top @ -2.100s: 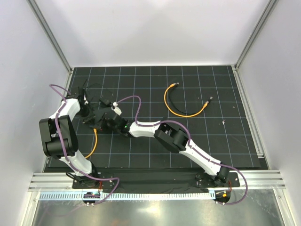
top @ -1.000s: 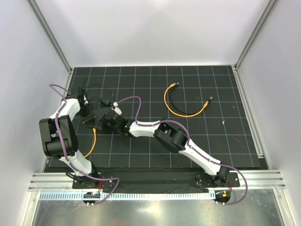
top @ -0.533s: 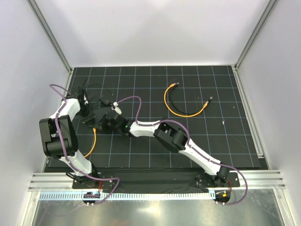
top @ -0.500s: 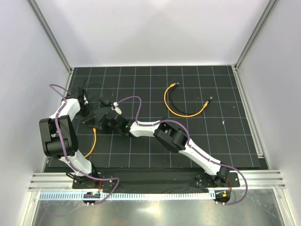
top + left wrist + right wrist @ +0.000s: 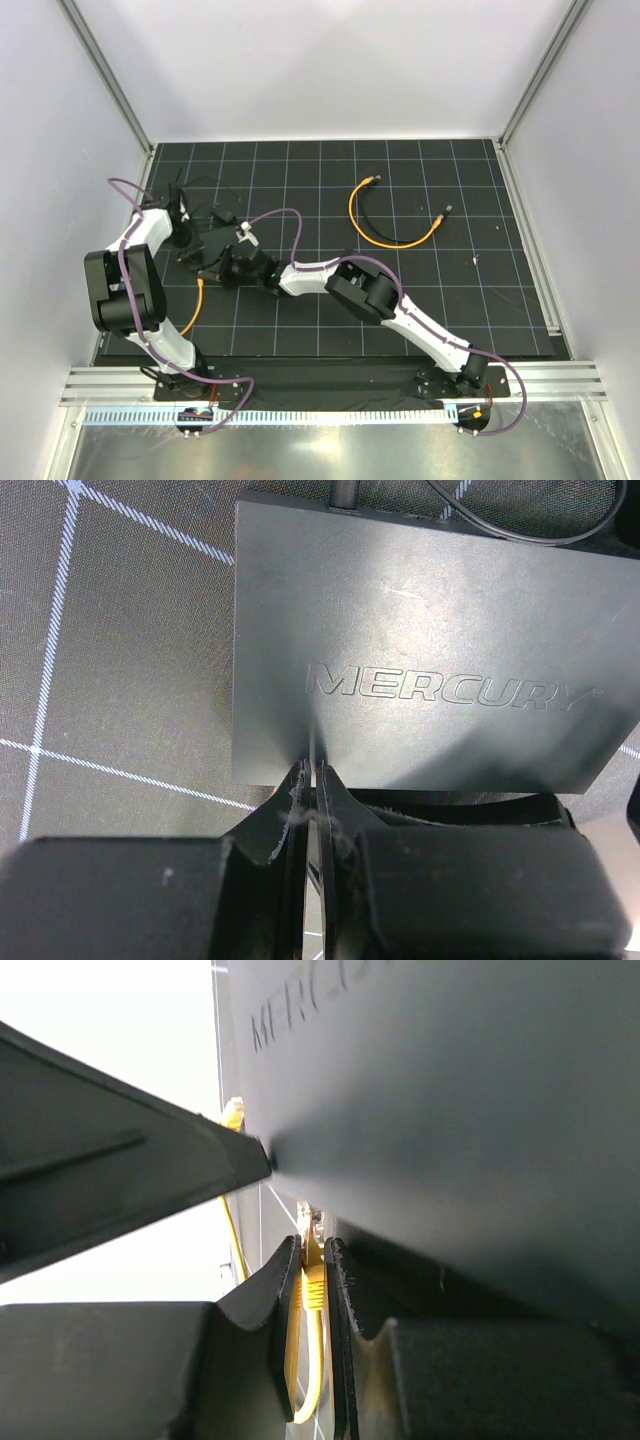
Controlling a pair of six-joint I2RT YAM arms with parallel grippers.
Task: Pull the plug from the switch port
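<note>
The switch [image 5: 430, 630] is a flat matte-black box lettered MERCURY, lying at the left of the mat [image 5: 203, 250]. My left gripper [image 5: 311, 772] is shut, with nothing between its fingers, and its tips rest on the switch's near edge. In the top view it [image 5: 190, 242] stands at the switch's left side. My right gripper [image 5: 313, 1245] is shut on the yellow plug [image 5: 313, 1265]. The plug's clear tip pokes out above the fingers, close to the switch's edge [image 5: 450, 1090]. I cannot tell whether the tip is inside a port. The yellow cable [image 5: 193, 308] trails from my right gripper [image 5: 216, 272] toward the near edge.
A second orange cable [image 5: 385, 228] lies loose at the mat's middle right, both plug ends free. A small black adapter [image 5: 226, 216] on a thin black wire [image 5: 520, 535] sits behind the switch. The enclosure walls stand close on the left.
My right gripper has drawn back a little toward the near edge with the plug in it. The cable's end has followed. The left gripper has stayed on the switch.
</note>
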